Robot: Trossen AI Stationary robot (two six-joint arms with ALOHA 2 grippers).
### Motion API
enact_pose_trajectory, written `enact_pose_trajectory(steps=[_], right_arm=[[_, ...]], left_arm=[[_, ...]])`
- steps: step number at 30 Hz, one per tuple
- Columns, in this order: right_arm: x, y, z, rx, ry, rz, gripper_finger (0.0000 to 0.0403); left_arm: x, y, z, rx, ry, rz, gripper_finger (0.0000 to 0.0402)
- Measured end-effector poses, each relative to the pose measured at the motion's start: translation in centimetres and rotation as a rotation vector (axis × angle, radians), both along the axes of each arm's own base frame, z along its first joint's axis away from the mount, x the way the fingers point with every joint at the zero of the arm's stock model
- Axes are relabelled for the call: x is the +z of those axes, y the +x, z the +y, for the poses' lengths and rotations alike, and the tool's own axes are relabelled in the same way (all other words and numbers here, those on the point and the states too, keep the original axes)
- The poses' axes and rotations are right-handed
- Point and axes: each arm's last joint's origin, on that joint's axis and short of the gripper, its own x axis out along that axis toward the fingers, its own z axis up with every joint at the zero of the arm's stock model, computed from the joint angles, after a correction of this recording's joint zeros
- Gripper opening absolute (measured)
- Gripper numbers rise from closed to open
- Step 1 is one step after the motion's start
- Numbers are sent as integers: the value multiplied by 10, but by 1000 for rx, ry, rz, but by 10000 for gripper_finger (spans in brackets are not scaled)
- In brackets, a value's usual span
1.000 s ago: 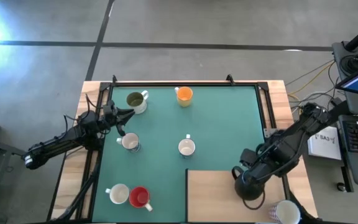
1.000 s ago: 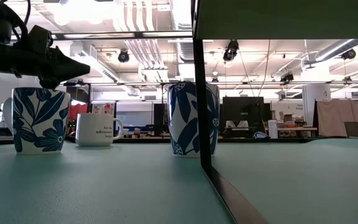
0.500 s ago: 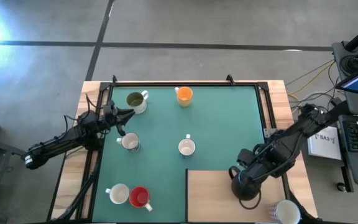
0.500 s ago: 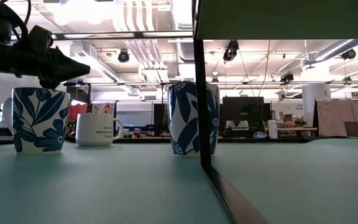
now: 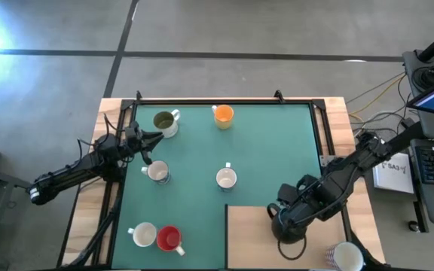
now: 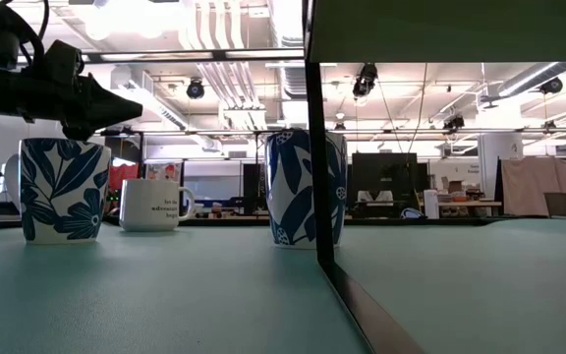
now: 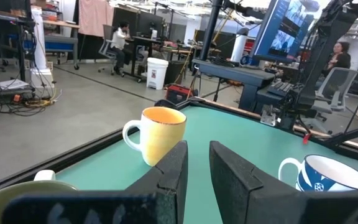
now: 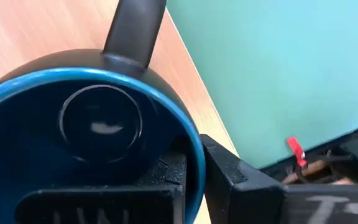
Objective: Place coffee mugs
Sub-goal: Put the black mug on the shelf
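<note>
My right gripper [image 5: 286,223] points down over the wooden board [image 5: 251,239] at the table's near right and is shut on a dark blue mug [image 8: 86,143] with a blue inside. Standing on the green mat [image 5: 270,143] are an olive-lined white mug [image 5: 164,122], an orange mug [image 5: 222,114], white mugs [image 5: 157,172] [image 5: 226,178] [image 5: 143,235] and a red mug [image 5: 169,238]. My left gripper [image 5: 148,140] waits level at the mat's left edge, its fingers a narrow gap apart with nothing between them. My right gripper holds the dark blue mug by its rim [image 8: 194,158], about a quarter turn round from the handle [image 8: 135,25]. One finger [image 8: 166,171] is inside the mug and one [image 8: 232,177] outside, coming from above and pointing down. The mug sits upright over the board; whether its base rests there is hidden.
Another white mug [image 5: 346,257] stands on the board at the near right corner. A dark frame [image 5: 224,101] edges the mat at the far side. The left wrist view shows the orange mug [image 7: 157,134] and a blue-patterned mug [image 7: 328,177] ahead of the left fingers.
My right gripper has carried the dark blue mug a short way over the board toward the table's left edge, the mug staying upright. My left arm and the other mugs have kept still.
</note>
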Motion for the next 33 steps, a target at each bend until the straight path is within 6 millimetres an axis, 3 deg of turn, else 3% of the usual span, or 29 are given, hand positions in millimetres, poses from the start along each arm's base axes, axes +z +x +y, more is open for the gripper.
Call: enact_pose_trajectory(steps=[7, 12, 16, 24, 33], right_arm=[[-2, 8, 5, 13, 1, -6, 81], [1, 8, 6, 24, 6, -9, 95], [3, 8, 6, 27, 12, -15, 83], [9, 8, 7, 54, 46, -34, 20], [19, 7, 6, 70, 47, -52, 15]], left_arm=[[0, 0, 0, 0, 0, 0, 49], [0, 0, 0, 0, 0, 0, 49], [0, 0, 0, 0, 0, 0, 49], [0, 0, 0, 0, 0, 1, 49], [0, 0, 0, 0, 0, 0, 49]])
